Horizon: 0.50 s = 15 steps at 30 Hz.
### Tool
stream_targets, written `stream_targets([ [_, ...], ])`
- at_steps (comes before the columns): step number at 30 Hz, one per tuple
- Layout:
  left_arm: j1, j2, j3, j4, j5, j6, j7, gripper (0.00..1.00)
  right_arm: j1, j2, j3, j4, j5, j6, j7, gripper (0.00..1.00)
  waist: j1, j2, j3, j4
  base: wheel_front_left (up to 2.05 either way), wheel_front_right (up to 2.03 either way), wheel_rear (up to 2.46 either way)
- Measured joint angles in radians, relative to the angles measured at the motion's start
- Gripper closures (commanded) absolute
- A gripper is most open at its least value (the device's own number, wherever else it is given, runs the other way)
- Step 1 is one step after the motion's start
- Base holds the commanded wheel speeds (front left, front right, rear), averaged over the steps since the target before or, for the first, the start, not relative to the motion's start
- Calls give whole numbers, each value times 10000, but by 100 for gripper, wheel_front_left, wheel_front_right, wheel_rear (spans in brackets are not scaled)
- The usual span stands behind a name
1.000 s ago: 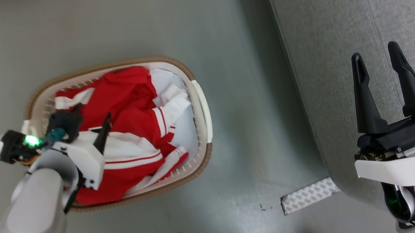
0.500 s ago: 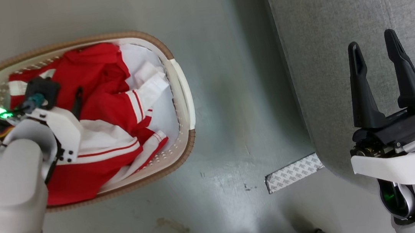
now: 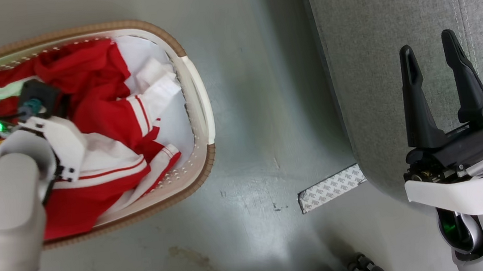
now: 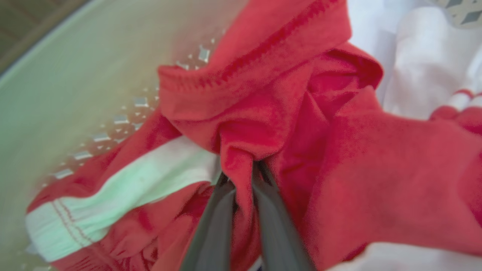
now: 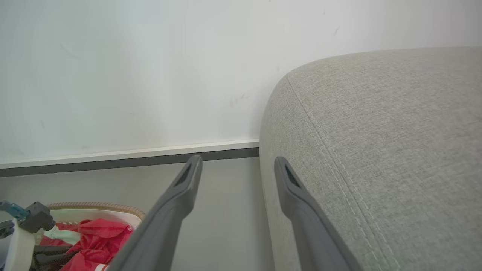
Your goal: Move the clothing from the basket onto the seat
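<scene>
The bright red fabric clothing with white stripes lies crumpled inside the oval cream-white plastic basket with a brown rim. Also inside the basket, the left gripper is clenched on a raised fold of this clothing. The large grey upholstered seat stands near the basket. Well apart from the basket, the right gripper hovers with its fingers spread, grasping nothing.

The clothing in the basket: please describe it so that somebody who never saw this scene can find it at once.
Left of the big grey seat stands an oval cream basket with a brown rim. The clothing is the crumpled garment filling it, with the left gripper shut on one fold. It is bright red with white stripes, unlike the plain white liner under it.
</scene>
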Motion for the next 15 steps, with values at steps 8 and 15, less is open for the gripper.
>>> stream_targets([
  [8,428,-861,194,79,-723,-50,-953,100,144,4,-265,497,-224,0,0,0,-1,0,-782,331,0,0,0],
  [15,1254,-1555,403,-31,-1388,-113,-1561,100,569,8,-598,1024,-669,0,0,0,-2,0,-2177,779,0,0,0],
])
